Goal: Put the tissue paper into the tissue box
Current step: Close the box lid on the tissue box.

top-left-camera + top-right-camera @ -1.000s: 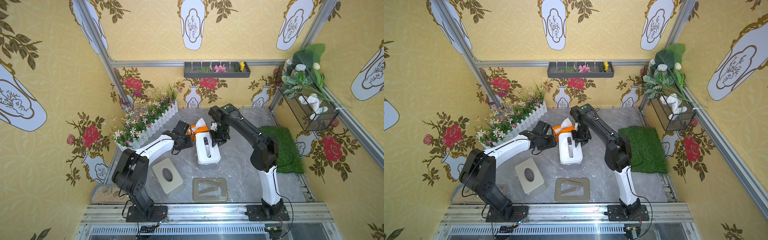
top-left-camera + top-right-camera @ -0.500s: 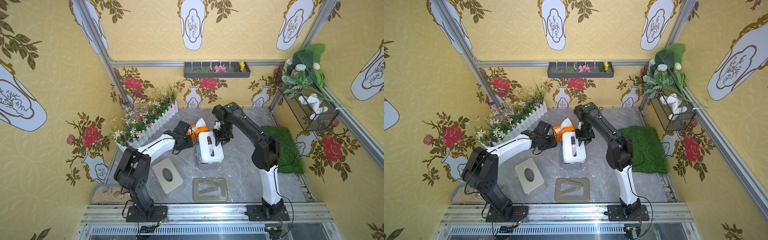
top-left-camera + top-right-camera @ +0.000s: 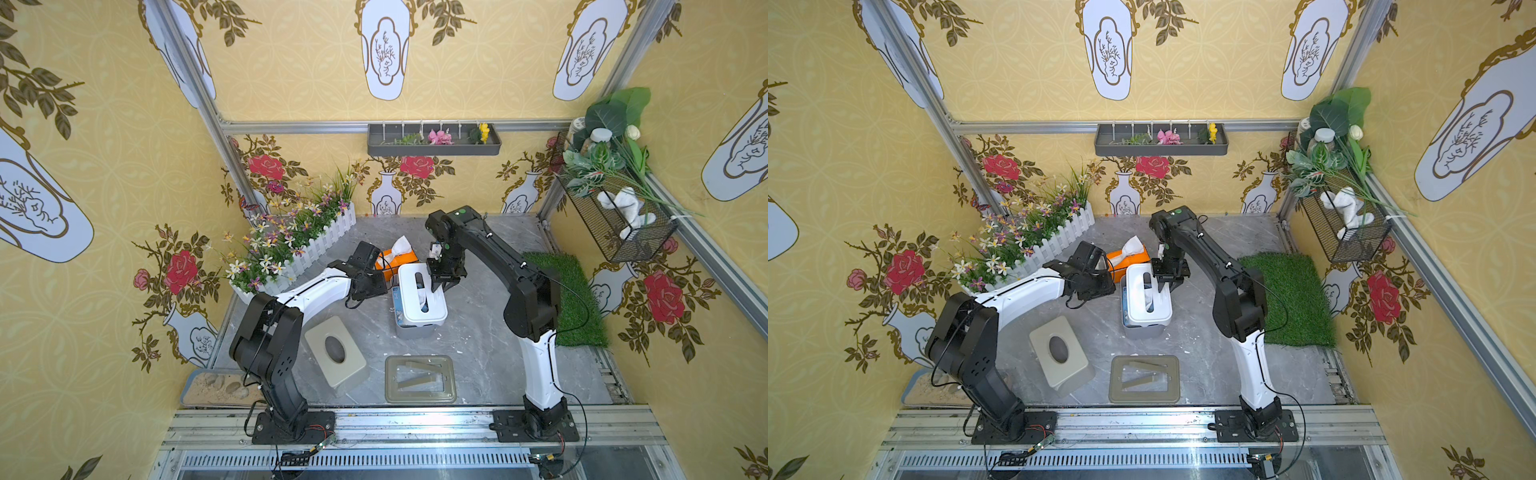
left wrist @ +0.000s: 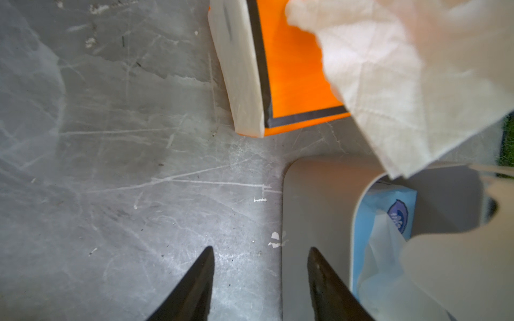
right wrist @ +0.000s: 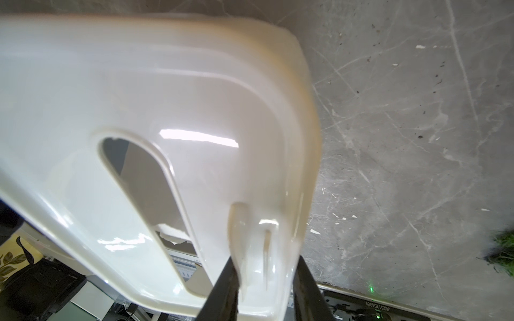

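A blue pack of tissue paper (image 4: 395,211) lies inside the grey tissue box (image 3: 413,332) (image 3: 1142,330) at the table's middle. My right gripper (image 3: 440,286) (image 5: 267,266) is shut on one end of the box's white slotted lid (image 3: 422,297) (image 5: 167,97) and holds it raised and tilted over the box. My left gripper (image 3: 374,286) (image 4: 260,250) stands open and empty, low over the table at the box's left wall (image 4: 314,208). Just behind lies an orange tissue pack (image 3: 395,259) (image 4: 294,83) with a white sheet (image 4: 389,83) sticking out.
A beige box with an oval hole (image 3: 336,353) stands at the front left. An olive frame-shaped lid (image 3: 419,380) lies at the front middle. A white picket fence with flowers (image 3: 299,245) runs along the back left, and a green grass mat (image 3: 569,299) lies right.
The right gripper has lifted the white lid off the grey box and tipped it up, so the blue pack shows under it. The left arm has barely moved.
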`<state>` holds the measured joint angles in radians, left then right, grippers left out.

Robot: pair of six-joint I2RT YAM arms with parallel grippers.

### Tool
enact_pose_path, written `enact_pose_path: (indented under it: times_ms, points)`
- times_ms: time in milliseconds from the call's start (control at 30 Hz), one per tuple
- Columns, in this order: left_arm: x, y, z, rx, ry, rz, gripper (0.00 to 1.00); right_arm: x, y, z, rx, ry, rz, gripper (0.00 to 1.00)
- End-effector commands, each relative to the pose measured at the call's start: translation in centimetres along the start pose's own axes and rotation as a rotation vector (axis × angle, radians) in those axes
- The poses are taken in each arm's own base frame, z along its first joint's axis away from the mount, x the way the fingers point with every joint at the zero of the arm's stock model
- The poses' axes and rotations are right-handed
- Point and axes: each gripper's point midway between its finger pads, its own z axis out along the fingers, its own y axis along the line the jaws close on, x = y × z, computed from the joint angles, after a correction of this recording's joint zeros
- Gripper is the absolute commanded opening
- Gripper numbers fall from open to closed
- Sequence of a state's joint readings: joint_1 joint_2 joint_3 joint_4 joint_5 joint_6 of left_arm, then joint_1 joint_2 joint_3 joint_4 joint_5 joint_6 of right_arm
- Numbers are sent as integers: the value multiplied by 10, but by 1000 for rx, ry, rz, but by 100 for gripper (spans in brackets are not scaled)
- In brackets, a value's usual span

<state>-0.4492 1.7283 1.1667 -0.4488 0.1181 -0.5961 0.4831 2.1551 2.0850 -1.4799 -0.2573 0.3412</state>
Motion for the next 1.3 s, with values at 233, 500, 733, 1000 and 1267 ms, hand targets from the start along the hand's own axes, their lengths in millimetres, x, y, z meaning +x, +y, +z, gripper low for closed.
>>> enact_pose_path:
  times_ms: [233,500,733,1000,1267]
  points:
    - [18,7,6,18,39,-28,55,-9,2,-2,5,-34,36,14]
    - [26,5,13,47,66,-40,54,-3,11,6,16,2,32,14]
    - [32,5,17,66,77,-46,54,-3,16,9,24,9,34,14]
    - [37,3,20,86,87,-46,53,-4,24,3,34,-8,30,14]
    - [41,2,23,101,91,-49,53,1,25,8,59,10,28,14]
